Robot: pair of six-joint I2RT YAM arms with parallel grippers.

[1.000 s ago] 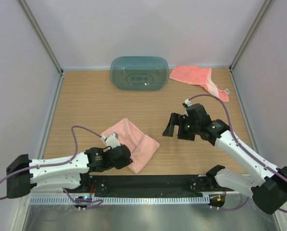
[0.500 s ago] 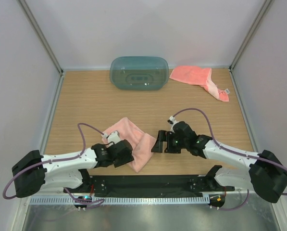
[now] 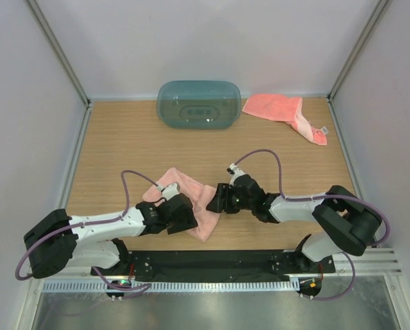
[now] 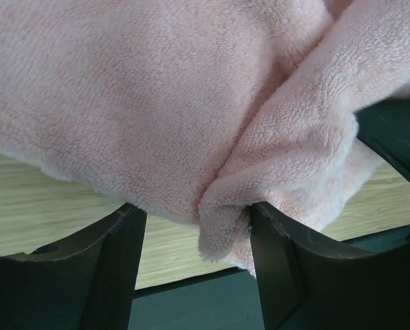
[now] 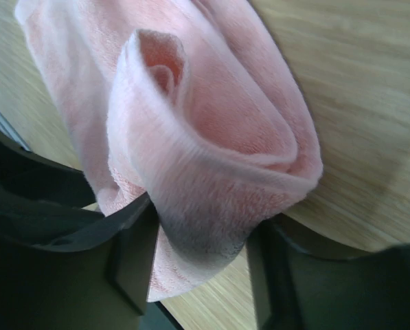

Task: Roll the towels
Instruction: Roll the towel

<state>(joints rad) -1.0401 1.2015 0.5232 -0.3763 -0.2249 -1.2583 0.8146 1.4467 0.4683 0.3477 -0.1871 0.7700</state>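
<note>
A: Salmon-pink terry towel (image 3: 191, 187), half rolled, lies front-centre, long axis far-left to near-right.
B: Pincers?
A: Left gripper (image 4: 196, 237) gapes around its fold, unclamped. Right gripper (image 5: 198, 261) straddles the roll's end; clamped or not, I cannot tell. Second salmon-pink towel (image 3: 277, 108) lies far-right.

Nothing can be read anywhere. The small white tag (image 3: 322, 128) on the towel (image 3: 277, 108) at 1 o'clock on the table (image 3: 122, 148) is too small to show any print. The raised marks in the middle of the tub (image 3: 198, 104) at 12 o'clock form no legible letters or numbers.
</note>
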